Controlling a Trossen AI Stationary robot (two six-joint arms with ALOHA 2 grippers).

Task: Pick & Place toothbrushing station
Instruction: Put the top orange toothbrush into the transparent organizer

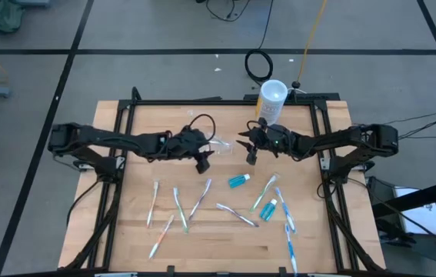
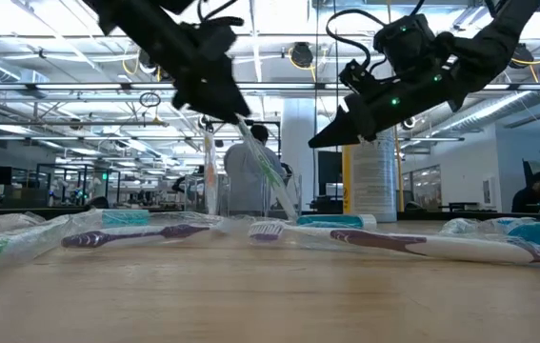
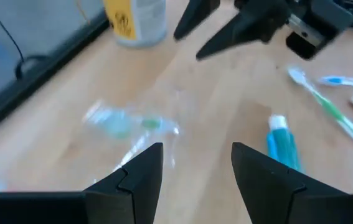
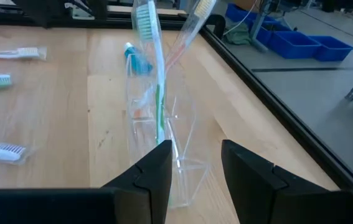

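Observation:
The clear holder (image 1: 221,145) stands upright on its base at the middle of the table, between my two grippers. A green-striped toothbrush (image 4: 159,81) and a pink one (image 4: 188,31) stick up out of the holder (image 4: 175,155). A teal tube (image 4: 137,59) shows at its wall; whether it is inside, I cannot tell. My left gripper (image 1: 206,154) hangs open to the holder's left, raised off the table, with nothing between its fingers (image 3: 196,155). My right gripper (image 1: 245,151) is open to the holder's right, its fingers (image 4: 196,152) pointing at the holder's lower part without touching it.
A tall white canister (image 1: 271,100) with a yellowish label stands at the far edge behind my right gripper. Several loose toothbrushes (image 1: 202,200) and two teal tubes (image 1: 239,181) (image 1: 269,209) lie on the table's near half. Black rails (image 1: 321,154) run along the table's sides.

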